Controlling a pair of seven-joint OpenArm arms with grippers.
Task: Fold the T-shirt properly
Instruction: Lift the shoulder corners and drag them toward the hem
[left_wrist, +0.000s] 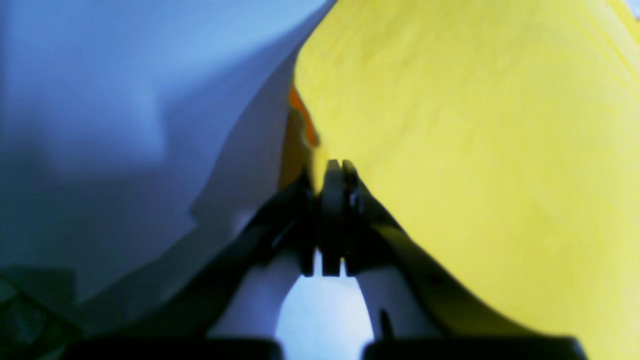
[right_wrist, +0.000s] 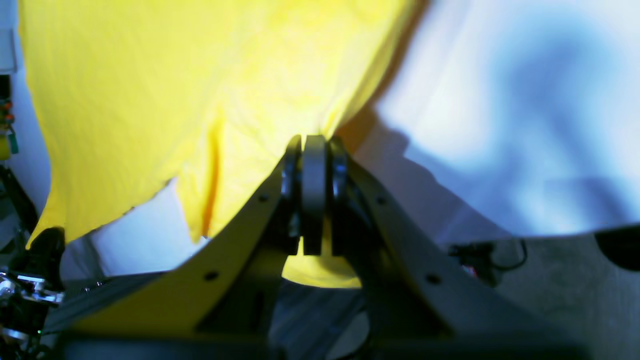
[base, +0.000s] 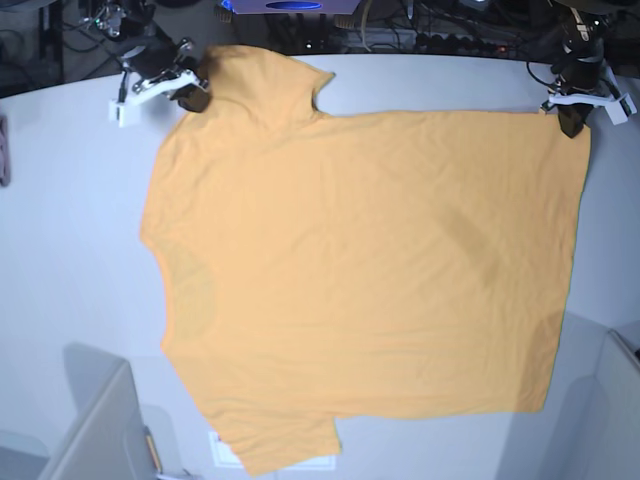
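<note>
The T-shirt (base: 360, 270) was a plain orange-yellow short-sleeved garment with no print. Held up along one side by both grippers, it lay partly on the white table (base: 70, 260), covering most of the surface, with light wrinkles across the body. One sleeve pointed toward the table's far edge, the other toward its near edge. The collar faced the table's left side; the hem ran along the right.

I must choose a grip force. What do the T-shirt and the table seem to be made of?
T-shirt: soft knit cloth, probably cotton, matte; it is limp with fine wrinkles and thin hemmed edges.
Table: smooth, hard, pale surface, possibly laminate or painted board; faint sheen and soft shadows, no grain visible. The exact material is unclear.
</note>
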